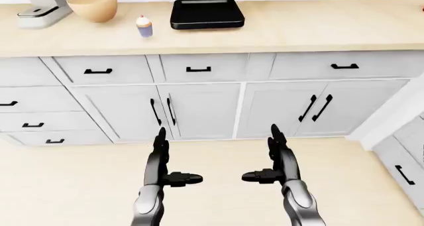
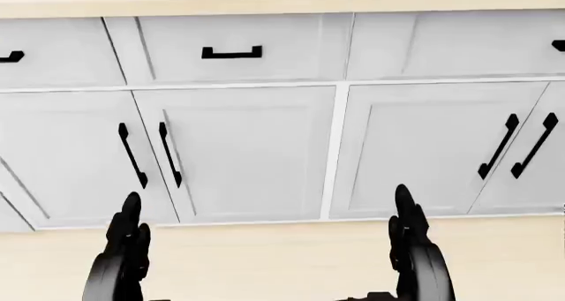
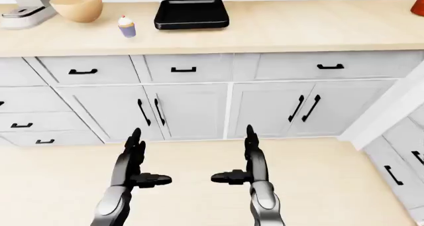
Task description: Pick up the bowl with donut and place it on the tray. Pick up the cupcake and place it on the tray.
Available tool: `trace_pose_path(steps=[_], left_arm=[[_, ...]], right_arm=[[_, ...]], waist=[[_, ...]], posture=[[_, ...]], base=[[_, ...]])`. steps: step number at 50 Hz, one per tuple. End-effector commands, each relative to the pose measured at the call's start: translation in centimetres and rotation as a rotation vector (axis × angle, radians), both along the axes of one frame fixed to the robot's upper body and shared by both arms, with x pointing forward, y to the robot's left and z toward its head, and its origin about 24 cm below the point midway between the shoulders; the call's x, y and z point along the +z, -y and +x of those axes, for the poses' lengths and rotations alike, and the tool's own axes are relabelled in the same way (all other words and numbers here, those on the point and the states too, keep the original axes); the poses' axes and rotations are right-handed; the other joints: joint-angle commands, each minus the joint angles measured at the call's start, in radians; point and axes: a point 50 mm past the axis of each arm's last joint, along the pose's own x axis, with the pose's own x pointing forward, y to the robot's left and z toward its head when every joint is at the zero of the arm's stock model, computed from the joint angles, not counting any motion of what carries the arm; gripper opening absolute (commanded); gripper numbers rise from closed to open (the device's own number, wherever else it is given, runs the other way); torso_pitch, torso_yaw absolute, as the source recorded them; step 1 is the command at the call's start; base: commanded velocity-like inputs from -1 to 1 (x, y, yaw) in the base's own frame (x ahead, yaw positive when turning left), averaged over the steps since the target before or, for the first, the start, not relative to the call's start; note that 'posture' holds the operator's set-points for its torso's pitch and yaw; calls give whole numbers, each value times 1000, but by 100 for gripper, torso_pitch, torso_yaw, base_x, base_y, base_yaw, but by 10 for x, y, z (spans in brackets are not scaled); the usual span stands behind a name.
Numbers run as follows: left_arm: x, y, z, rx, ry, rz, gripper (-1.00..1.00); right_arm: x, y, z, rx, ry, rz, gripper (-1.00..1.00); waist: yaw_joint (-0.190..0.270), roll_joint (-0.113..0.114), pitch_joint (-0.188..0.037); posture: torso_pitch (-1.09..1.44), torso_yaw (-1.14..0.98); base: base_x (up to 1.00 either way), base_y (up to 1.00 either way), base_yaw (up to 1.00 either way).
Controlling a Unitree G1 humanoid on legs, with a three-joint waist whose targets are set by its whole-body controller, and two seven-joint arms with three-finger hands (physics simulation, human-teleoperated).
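On the bench (image 1: pixel 298 32), left to right: the bowl with donut (image 1: pixel 93 5), the cupcake (image 1: pixel 143 26), then the black tray (image 1: pixel 207 13). Low over the floor, the left robot hand (image 1: pixel 165 162) and right robot hand (image 1: pixel 275 159) point upward, fingers held together, thumbs turned inward, both empty

- Our two eye views look down from above at the surface (image 1: pixel 298 32) and cabinet doors (image 1: pixel 199 109), sharing nearly everything.
- Our head view sits nearer, facing the same doors.
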Motion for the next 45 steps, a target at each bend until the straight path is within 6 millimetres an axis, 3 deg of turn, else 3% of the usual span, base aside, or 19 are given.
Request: trace_pose_path(steps=[1,3,4,5,7,8,13,25,31,32,33,34,35,37,42,45], left_arm=[[35,2,11,-5,173,2,100],[38,1,12,-1,170,1,100],[40,1,12,0,172,-1,100],[41,2,12,-1,175,2,100],[44,3,12,-6,176,3,100],[44,4,12,-6,177,3,100],[59,3,15,-12,194,8,100],[150,3,29,-32,311,23,100],[184,2,34,-37,354,20,100],[192,0,34,-34,367,20,100],[194,-1,34,-31,370,13,100],[195,-2,33,-31,373,12,100],[197,-3,31,-29,374,11,100],[196,-6,32,-25,376,17,100],[202,-11,34,-14,383,19,100],[202,-12,34,-10,385,17,100]], right_arm=[[29,0,11,11,168,-11,100],[28,-1,12,13,166,-14,100],[28,-1,12,15,166,-16,100],[28,-1,12,16,165,-15,100],[28,-2,13,15,170,-22,100],[28,-2,13,14,170,-23,100],[44,0,17,9,194,-36,100],[145,10,30,-23,346,-92,100],[175,10,30,-11,401,-100,100],[180,8,29,2,411,-87,100],[181,7,27,5,414,-91,100],[181,6,26,10,418,-85,100],[181,5,26,19,419,-84,100],[183,4,27,28,429,-78,100],[182,4,26,33,435,-62,100],[179,5,27,31,434,-55,100]], waist=[[-2,-8,-1],[6,0,-62],[6,-1,-53],[5,-6,-17],[6,-8,-69],[7,-8,-75],[9,-4,-80],[10,-6,-97],[10,-6,-90],[8,2,-104],[7,-7,-92],[5,-36,-73],[5,-57,-73],[-3,-58,-85],[-13,-19,-62],[-23,31,-55]], posture=[[0,0],[0,0],[0,0],[0,0],[0,0],[0,0],[0,0],[0,0],[0,0],[0,0],[0,0],[0,0],[0,0],[0,0],[0,0],[0,0]], base=[[0,0,0],[0,0,0],[0,0,0],[0,0,0],[0,0,0],[0,0,0],[0,0,0],[0,0,0],[0,0,0],[0,17,0],[0,62,0],[0,67,0],[0,68,0],[0,68,0],[0,68,0],[10,68,0]])
